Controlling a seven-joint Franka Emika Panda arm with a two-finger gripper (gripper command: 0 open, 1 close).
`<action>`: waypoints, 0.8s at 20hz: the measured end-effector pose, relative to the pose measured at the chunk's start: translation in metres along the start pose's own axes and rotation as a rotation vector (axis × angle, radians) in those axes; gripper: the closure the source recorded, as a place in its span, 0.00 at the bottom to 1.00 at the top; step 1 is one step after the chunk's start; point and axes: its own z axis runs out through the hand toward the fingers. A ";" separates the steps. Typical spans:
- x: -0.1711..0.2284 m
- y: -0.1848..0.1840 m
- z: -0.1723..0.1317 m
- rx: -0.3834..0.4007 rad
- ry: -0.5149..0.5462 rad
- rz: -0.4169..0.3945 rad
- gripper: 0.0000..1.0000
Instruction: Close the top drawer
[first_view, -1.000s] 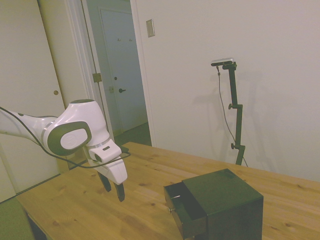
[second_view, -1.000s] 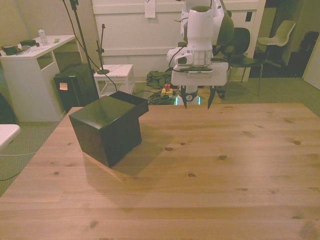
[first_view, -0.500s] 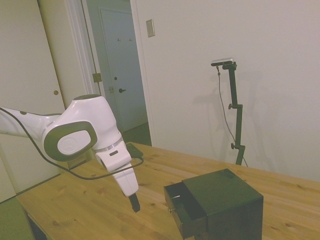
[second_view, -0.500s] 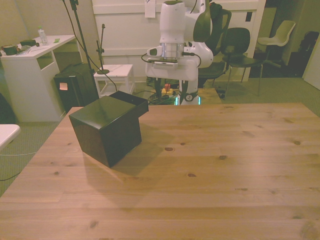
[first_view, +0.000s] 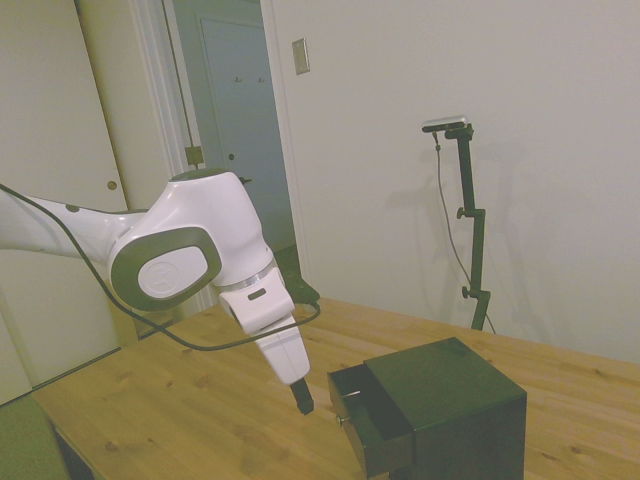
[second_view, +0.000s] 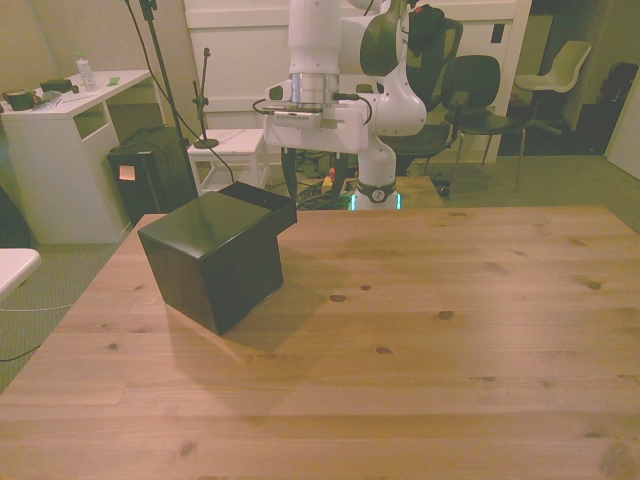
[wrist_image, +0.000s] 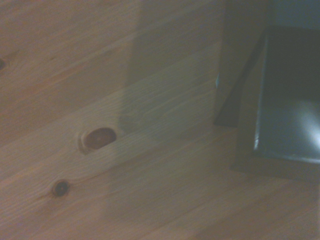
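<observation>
A: Start big. What does the wooden table (second_view: 420, 330) carry?

B: One black cube cabinet (second_view: 214, 262), which I'll use as the landmark. It sits toward the front view's left side of the table, turned at an angle. Nothing else stands on the boards.

A: And the top drawer (first_view: 352, 397)?

B: Pulled well out of the cabinet's front, at its upper level, with its open tray showing from the side. The small metallic knob (first_view: 341, 421) pokes from the drawer face, pointing away from the cabinet body.

A: Where is the arm?

B: The gripper (first_view: 302, 399) hangs just beside the drawer's front, on the side away from the cabinet, roughly level with the drawer. I see no contact with the drawer face.

A: Fingers apart or together?

B: In the front view two dark fingers (second_view: 292, 176) show clearly apart, holding nothing.

A: So, progress?

B: By my reading nothing is closed yet. The approach looks nearly finished; the whole push back into the cabinet remains.
</observation>
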 end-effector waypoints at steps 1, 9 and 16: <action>0.002 0.001 -0.001 0.003 0.001 0.004 1.00; 0.012 0.004 -0.006 0.014 0.011 0.025 1.00; 0.026 0.014 -0.010 0.019 0.017 0.060 1.00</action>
